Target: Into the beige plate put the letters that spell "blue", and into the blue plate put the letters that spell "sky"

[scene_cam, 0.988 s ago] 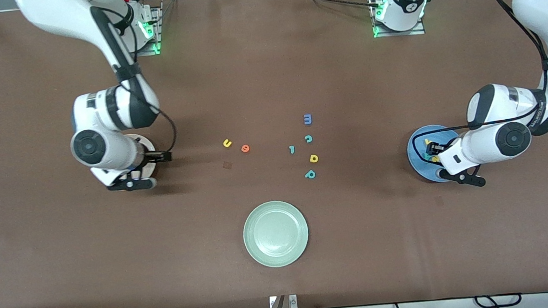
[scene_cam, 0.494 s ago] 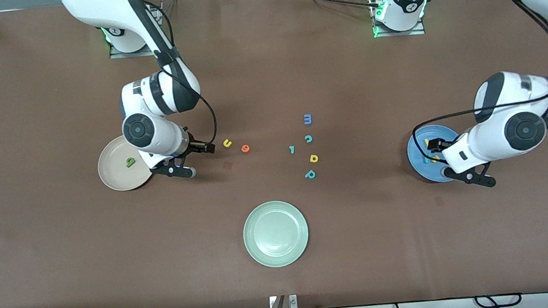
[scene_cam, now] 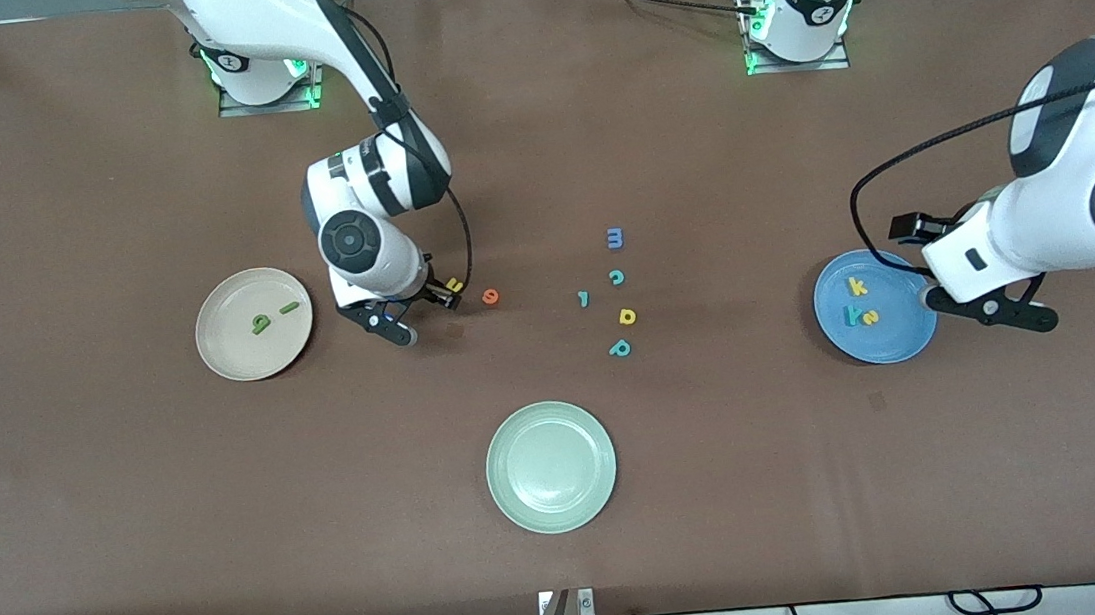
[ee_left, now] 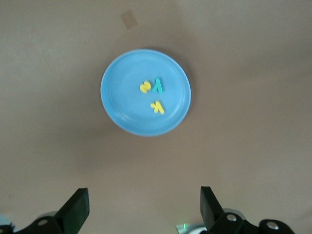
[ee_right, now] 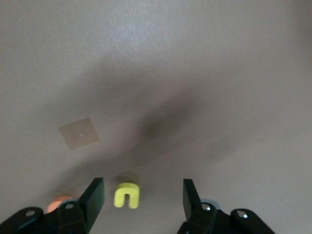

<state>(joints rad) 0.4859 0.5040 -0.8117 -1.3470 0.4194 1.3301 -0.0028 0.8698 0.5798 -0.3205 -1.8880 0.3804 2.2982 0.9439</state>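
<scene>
I see the right gripper (ee_right: 141, 195) spread around the yellow u (ee_right: 126, 195), seemingly untouched; the left gripper (ee_left: 141, 207) gapes, empty.

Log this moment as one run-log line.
right claw: open over yellow u | left claw: open, above blue plate

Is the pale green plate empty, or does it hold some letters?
Empty. The pale green plate shows only its bare surface in the front view; no letter lies in it.
</scene>
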